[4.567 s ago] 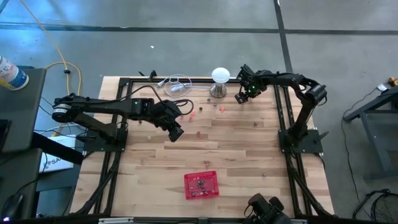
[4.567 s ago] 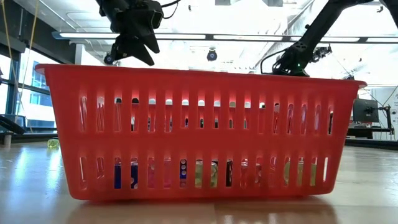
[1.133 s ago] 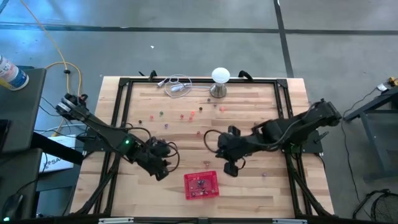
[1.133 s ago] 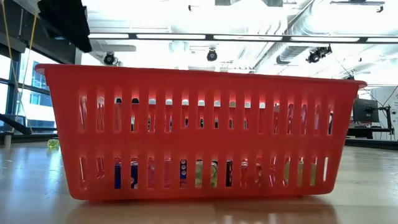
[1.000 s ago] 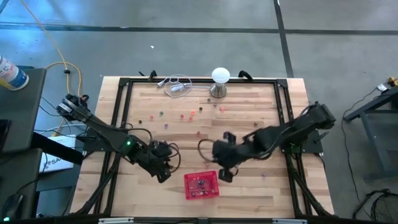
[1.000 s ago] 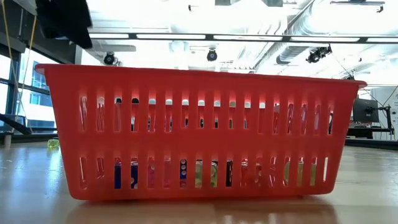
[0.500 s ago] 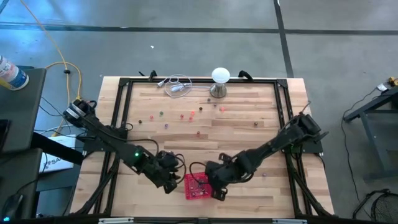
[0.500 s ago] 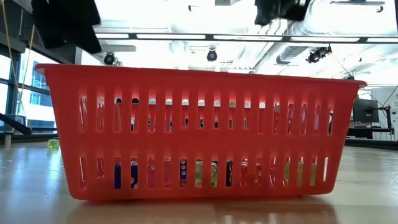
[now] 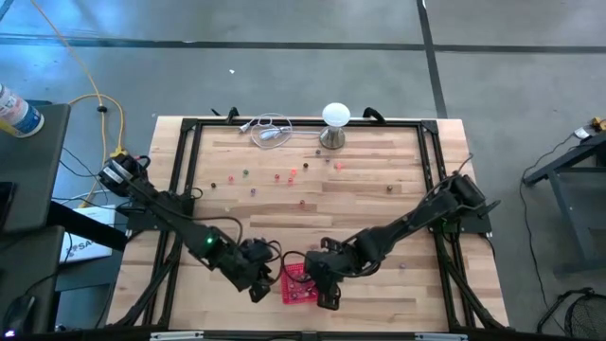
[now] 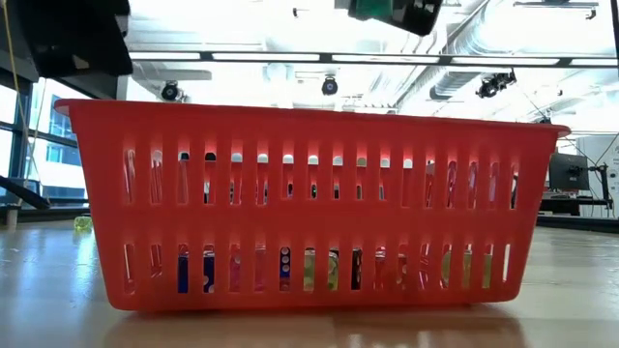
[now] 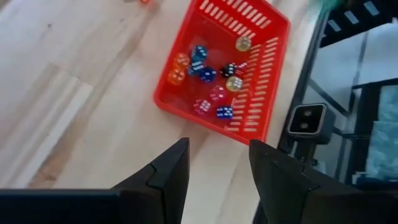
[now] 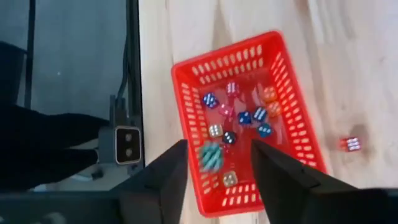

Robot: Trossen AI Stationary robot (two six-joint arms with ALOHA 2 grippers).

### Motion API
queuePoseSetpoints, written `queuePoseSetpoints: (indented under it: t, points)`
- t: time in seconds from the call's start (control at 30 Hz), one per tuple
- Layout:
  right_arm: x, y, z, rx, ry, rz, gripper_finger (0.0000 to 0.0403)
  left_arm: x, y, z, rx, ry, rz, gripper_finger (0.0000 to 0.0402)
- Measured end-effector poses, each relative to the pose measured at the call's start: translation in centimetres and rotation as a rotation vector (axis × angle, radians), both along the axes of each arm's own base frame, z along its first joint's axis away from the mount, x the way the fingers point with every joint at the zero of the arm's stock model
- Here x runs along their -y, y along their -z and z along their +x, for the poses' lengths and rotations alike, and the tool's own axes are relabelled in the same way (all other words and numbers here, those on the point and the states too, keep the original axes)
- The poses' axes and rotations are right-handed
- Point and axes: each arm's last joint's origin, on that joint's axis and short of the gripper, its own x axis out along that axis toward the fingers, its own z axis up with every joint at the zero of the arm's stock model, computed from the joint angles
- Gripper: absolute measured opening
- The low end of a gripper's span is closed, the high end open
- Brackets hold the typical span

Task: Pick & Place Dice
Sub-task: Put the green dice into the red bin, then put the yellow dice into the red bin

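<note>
Two arms: both dark robot arms reach to the near edge of a wooden table [image 9: 379,218], meeting at a small red basket [image 9: 295,294].
Right gripper: the right gripper [image 12: 213,163] hangs above the basket, its fingers [image 12: 168,177] spread apart with a clear gap between them and nothing clamped.
Falling piece: a teal die [image 12: 211,154], blurred, shows in that gap over the basket's open top; it touches neither finger.
Left gripper: the left gripper [image 11: 217,158] hovers just beside the basket, on the bare wood at its left side in the high view. Its fingers stand apart and empty.
Dice in the basket: about ten dice [image 11: 205,74] lie on the basket floor in mixed colours, among them blue, orange, pink, yellow and dark.
Dice on the table: several more loose dice [image 9: 277,176] lie scattered across the far half of the table, well apart from the basket. One red die [image 12: 350,144] sits on the wood near the basket's outer wall.
Other objects: a metal stand with a white ball top [image 9: 334,124] stands at the far edge, with a coiled white cable [image 9: 268,130] beside it.
Low view: the basket's slotted red wall fills the picture, with dice showing through the lower slots.
</note>
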Motion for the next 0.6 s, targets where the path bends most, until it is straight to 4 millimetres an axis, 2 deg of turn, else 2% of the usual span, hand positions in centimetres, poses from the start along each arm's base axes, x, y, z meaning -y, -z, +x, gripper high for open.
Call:
queuePoseSetpoints:
  t: [0.27, 0.6]
  points:
    - [-0.3, 0.6, 0.4, -0.019, -0.057, 0.05, 0.022, 0.8, -0.4, -0.1, 0.069, -0.01, -0.006, 0.016]
    - [-0.1, -1.0, -0.5, -0.013, -0.038, 0.072, 0.0209, 0.6, -0.6, 0.1, 0.099, 0.021, 0.028, 0.016]
